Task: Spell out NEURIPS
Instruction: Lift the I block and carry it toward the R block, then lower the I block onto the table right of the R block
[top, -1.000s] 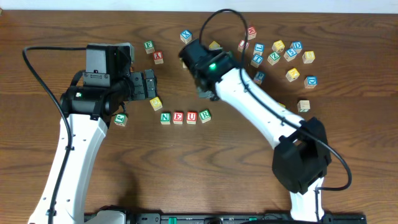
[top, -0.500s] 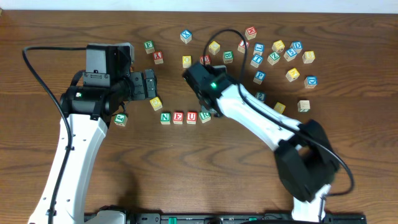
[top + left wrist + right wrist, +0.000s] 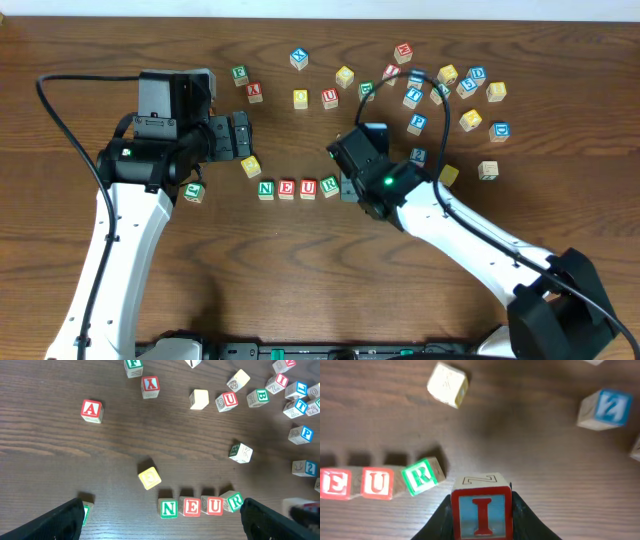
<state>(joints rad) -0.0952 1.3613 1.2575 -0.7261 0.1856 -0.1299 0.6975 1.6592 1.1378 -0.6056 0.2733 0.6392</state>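
Cubes N point(image 3: 266, 188), E point(image 3: 287, 188), U point(image 3: 308, 187) and R point(image 3: 329, 185) stand in a row mid-table; the R point(image 3: 421, 476) is turned slightly askew. My right gripper point(image 3: 350, 187) hovers just right of the R, shut on the red-and-blue I cube point(image 3: 481, 510), which the fingers point(image 3: 522, 517) flank on both sides. A blue P cube point(image 3: 418, 122) lies among the loose cubes behind. I cannot pick out an S. My left gripper point(image 3: 243, 135) is open and empty behind and left of the row, its fingers point(image 3: 65, 520) wide apart.
Several loose cubes are scattered along the back right point(image 3: 447, 74). A red A cube point(image 3: 254, 90) and a yellow cube point(image 3: 251, 166) lie near the left gripper. A green-faced cube point(image 3: 194, 191) sits by the left arm. A pale cube point(image 3: 447, 384) lies behind the R.
My right arm has swung from the back cluster forward to the right end of the row, carrying the I cube. The left arm has stayed still.
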